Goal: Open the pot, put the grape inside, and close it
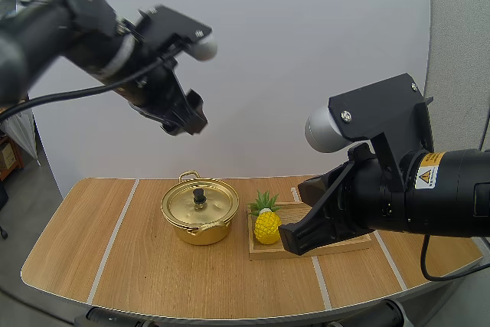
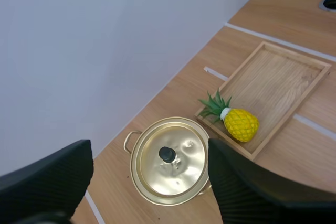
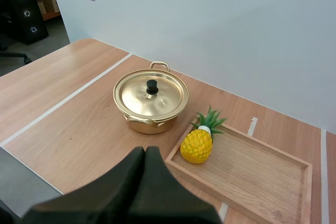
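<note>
Left gripper [image 1: 186,119] is hanging wide open above the lidded pot [image 1: 199,210]; right gripper [image 1: 295,239], fingers pressed together, is hovering by the tray [image 3: 262,174], where a pineapple [image 1: 267,226] is lying.

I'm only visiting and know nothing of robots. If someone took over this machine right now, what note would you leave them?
Left end effector: open, empty, raised over the table, aimed toward the pot.
Right end effector: shut on nothing, raised near the wooden tray.
The lid is on the pot. The fruit in view is a pineapple, in the tray's corner nearest the pot.
Done: the grape is in the pot and the lid is back on.
Left: just bring the left arm back to rest.
</note>
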Controlling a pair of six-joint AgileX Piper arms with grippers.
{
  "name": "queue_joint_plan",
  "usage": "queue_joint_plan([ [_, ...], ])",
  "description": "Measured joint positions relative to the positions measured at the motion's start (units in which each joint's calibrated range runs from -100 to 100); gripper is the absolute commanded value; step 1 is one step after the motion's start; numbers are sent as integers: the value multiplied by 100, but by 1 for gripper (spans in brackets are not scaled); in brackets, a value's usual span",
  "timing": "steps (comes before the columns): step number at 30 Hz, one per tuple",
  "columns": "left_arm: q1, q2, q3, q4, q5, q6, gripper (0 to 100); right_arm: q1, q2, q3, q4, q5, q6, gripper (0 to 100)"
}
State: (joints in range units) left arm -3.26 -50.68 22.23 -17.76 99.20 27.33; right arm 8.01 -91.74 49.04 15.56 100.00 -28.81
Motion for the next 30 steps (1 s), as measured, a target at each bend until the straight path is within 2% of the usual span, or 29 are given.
queue_joint_plan([
  [13,0,-2739,1444,22,80,-567,98,0,0,0,0,0,0,0],
  [15,0,-3078,1657,22,80,-609,72,0,0,0,0,0,0,0],
  [16,0,-3108,1681,22,80,-620,69,0,0,0,0,0,0,0],
  [17,0,-3139,1703,22,80,-619,53,0,0,0,0,0,0,0],
  [18,0,-3197,1744,22,80,-629,45,0,0,0,0,0,0,0],
  [19,0,-3228,1768,33,80,-645,31,0,0,0,0,0,0,0],
  [22,0,-3256,1810,33,80,-674,0,0,0,0,0,0,0,0],
  [27,0,-3512,1909,45,80,-730,0,0,0,0,0,0,0,0],
  [30,0,-4365,2372,-52,80,-931,0,0,-95,0,0,0,0,0],
])
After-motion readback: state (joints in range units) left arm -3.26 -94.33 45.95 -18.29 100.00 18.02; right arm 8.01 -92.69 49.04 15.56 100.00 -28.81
